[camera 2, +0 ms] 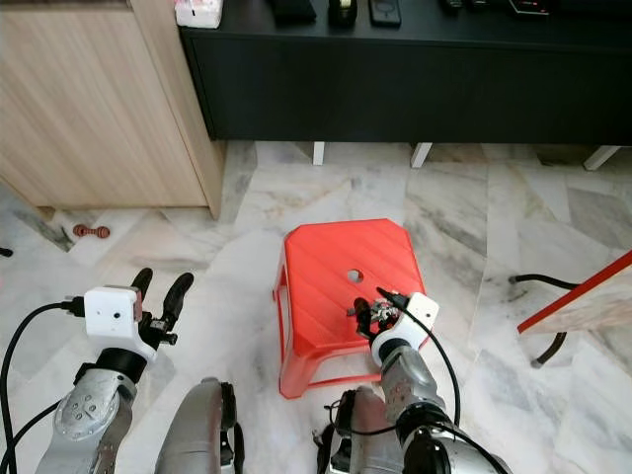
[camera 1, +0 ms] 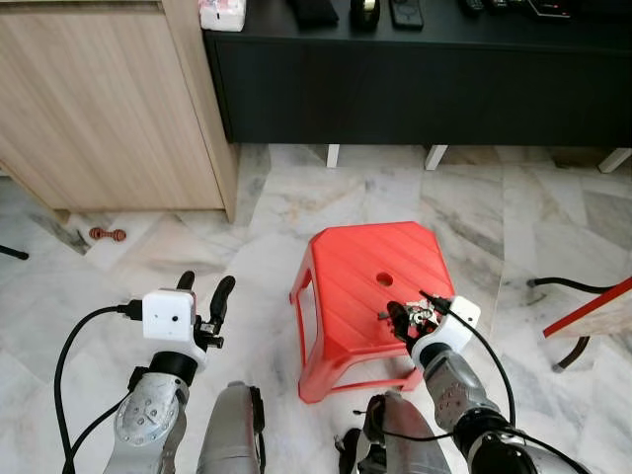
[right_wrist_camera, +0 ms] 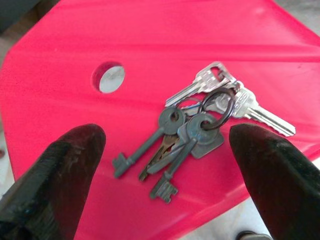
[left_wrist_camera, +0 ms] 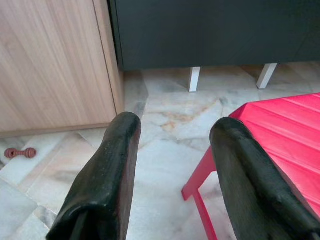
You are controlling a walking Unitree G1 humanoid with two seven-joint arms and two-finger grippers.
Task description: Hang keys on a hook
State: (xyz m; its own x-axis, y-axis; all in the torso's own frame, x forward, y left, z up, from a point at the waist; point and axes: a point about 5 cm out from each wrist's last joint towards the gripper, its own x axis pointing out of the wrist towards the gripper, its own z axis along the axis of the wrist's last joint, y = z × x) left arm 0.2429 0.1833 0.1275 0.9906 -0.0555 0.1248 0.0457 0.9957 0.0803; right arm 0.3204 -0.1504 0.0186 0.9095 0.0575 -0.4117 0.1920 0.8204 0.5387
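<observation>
Right gripper (right_wrist_camera: 165, 165) hovers wide open over the bunch of keys (right_wrist_camera: 200, 127), its black fingers (right_wrist_camera: 52, 175) straddling it without touching. The bunch, dull grey old-style keys plus shiny silver ones on a dark ring, lies flat on the glossy ribbed red plastic stool (camera 1: 360, 267) near its round hole (right_wrist_camera: 108, 77). Left gripper (camera 1: 202, 291) hangs open and empty over the marble floor (camera 1: 247, 212).

You get even, soft daylight with faint shadows. The marble floor (camera 1: 395, 197) shows mild sheen, no harsh glare. Head views are sharp; in the wrist views the black fingers (right_wrist_camera: 55, 180) up close are blurred.
</observation>
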